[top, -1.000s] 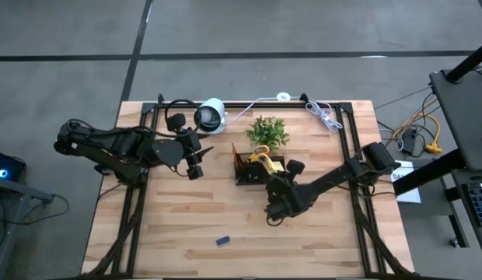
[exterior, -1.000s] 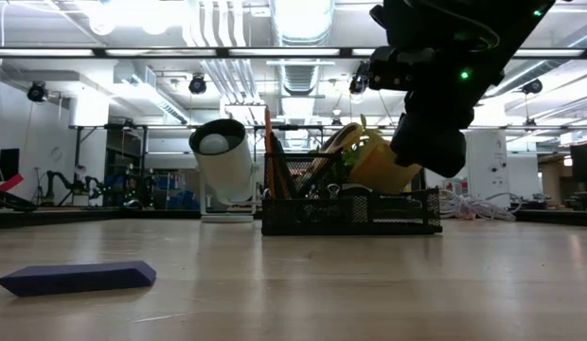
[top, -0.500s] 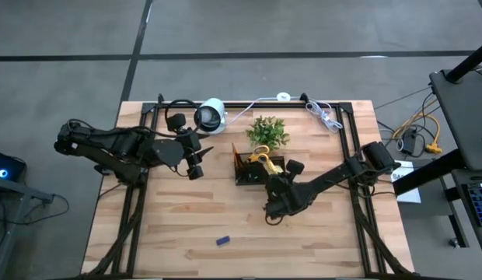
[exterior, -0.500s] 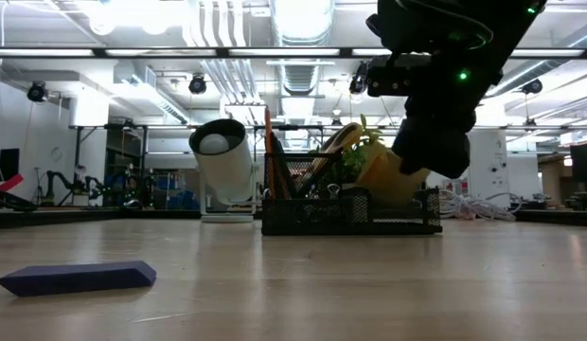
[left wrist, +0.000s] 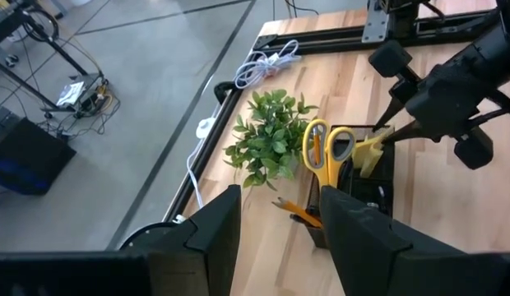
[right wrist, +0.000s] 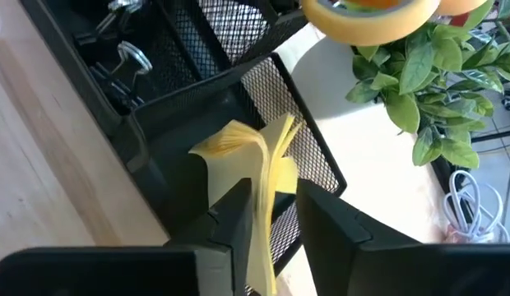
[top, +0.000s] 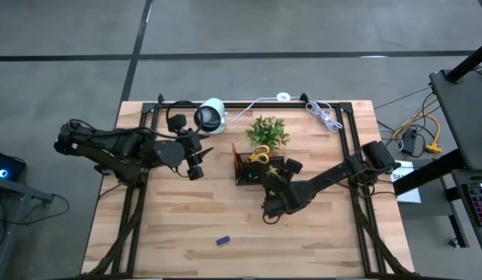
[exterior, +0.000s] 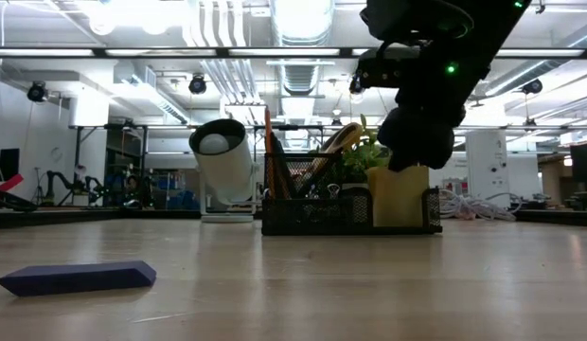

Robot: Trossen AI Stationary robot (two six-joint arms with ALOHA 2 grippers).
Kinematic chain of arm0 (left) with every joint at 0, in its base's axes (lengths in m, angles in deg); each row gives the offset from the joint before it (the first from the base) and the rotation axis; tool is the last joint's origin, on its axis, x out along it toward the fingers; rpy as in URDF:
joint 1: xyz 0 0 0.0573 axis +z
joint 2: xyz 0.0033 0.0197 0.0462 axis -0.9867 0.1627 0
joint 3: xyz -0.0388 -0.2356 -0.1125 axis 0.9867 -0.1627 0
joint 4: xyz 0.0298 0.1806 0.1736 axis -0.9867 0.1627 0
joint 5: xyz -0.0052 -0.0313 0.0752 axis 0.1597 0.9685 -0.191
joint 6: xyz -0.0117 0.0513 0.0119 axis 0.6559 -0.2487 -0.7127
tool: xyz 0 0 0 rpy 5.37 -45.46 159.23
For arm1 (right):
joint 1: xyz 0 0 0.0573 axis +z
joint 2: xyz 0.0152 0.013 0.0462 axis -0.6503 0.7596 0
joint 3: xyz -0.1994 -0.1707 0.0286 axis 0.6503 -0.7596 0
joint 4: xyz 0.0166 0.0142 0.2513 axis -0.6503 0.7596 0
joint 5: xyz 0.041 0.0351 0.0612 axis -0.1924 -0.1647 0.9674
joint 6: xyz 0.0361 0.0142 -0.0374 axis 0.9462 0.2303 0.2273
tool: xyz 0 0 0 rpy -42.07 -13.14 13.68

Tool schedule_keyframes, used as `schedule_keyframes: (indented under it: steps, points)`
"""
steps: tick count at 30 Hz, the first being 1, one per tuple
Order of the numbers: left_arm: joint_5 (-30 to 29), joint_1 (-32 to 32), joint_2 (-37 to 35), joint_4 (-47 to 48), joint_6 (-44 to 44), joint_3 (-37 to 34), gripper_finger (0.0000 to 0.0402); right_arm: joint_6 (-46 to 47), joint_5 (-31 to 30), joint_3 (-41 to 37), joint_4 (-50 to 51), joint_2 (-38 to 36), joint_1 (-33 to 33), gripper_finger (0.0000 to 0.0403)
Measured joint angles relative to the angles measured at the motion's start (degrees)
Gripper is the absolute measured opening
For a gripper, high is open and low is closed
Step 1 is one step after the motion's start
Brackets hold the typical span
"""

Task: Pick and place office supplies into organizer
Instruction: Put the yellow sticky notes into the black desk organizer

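The organizer [top: 255, 167] sits mid-table just in front of the potted plant [top: 267, 131], with bare wood open toward the near edge, where only the blue block [top: 222, 240] lies. The right gripper [right wrist: 267, 215] is releasing the yellow sticky-note pad [right wrist: 253, 168] on edge inside the organizer's right-end compartment (the low view shows the pad upright behind the mesh; from above the arm hides it). The scissors [left wrist: 324, 148] stand handles-up. The left gripper [left wrist: 275, 234] hovers open, left of the organizer.
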Motion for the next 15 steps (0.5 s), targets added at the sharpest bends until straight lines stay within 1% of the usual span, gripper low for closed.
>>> schedule_keyframes:
  steps: [6,11,13,15]
  points:
    - [0.0,0.0,0.0,-0.1,0.0,-1.2,0.0151,-0.2,-0.1,1.8,0.8,-2.1,0.0,0.0102]
    - [0.0,0.0,0.0,-0.2,0.0,-1.4,0.0151,-0.1,-0.5,2.4,4.8,-6.9,0.3,0.0097]
    - [0.0,0.0,0.0,-0.3,0.0,-1.4,0.0151,0.0,-2.3,1.8,5.4,-10.1,0.7,0.0093]
    - [0.0,0.0,0.0,-0.2,0.0,-1.4,0.0151,0.0,-5.7,0.8,5.0,-13.8,1.5,0.0088]
